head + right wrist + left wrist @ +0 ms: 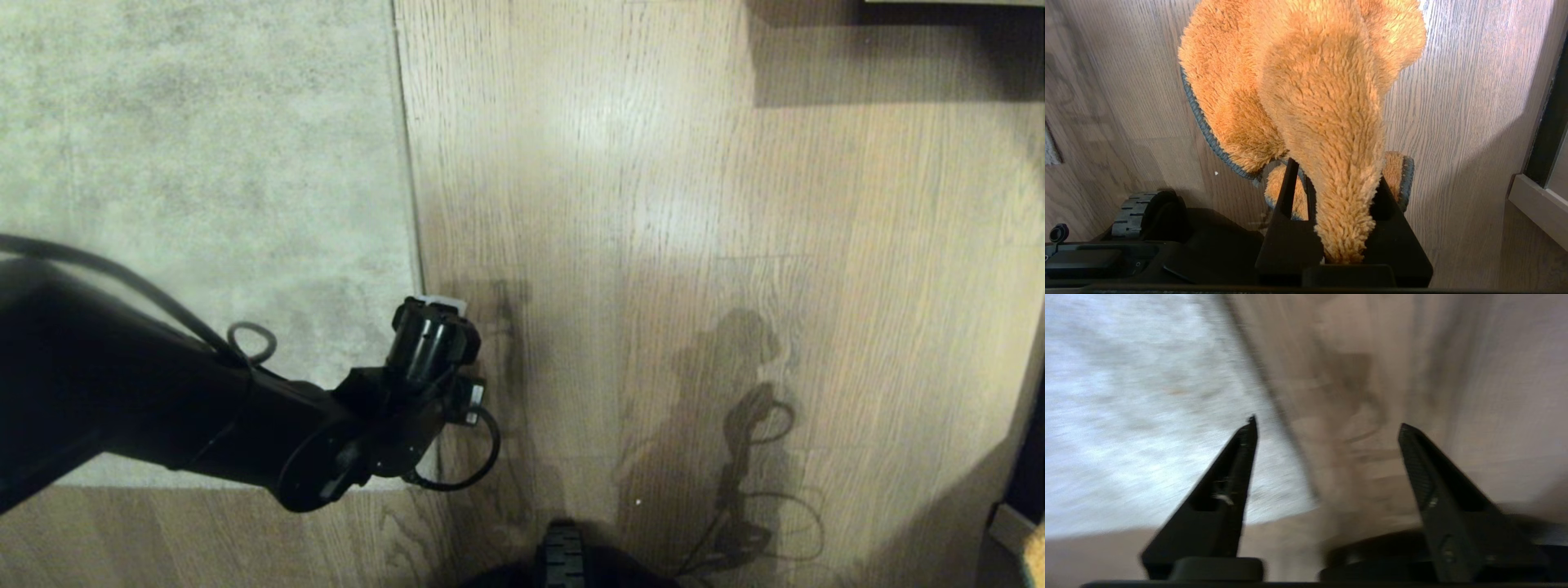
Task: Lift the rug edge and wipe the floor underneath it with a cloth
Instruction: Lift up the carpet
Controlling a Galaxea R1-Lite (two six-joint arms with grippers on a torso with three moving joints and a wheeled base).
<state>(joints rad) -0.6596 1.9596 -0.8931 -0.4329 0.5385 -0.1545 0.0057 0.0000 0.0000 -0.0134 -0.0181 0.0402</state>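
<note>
The pale grey-beige rug (pixel 204 163) lies flat on the wood-grain floor (pixel 694 245). The rug edge (pixel 408 204) runs straight down to a square corner near my left arm. In the left wrist view my left gripper (pixel 1327 422) hangs open above that border. The rug edge (pixel 1286 428) passes between its fingers, and nothing is held. The corner (pixel 1312 502) lies flat below. My right gripper (pixel 1337 171) is shut on the cloth (pixel 1310 81), a fuzzy orange rag with a grey-blue hem, which hangs above bare floor (pixel 1453 122) away from the rug.
My base and a ribbed wheel (pixel 563 555) sit at the near edge, also seen as the wheel (pixel 1133 214) in the right wrist view. A pale skirting or frame (pixel 1535 208) borders the floor on the right. Dark furniture shadow (pixel 898 57) lies at the far right.
</note>
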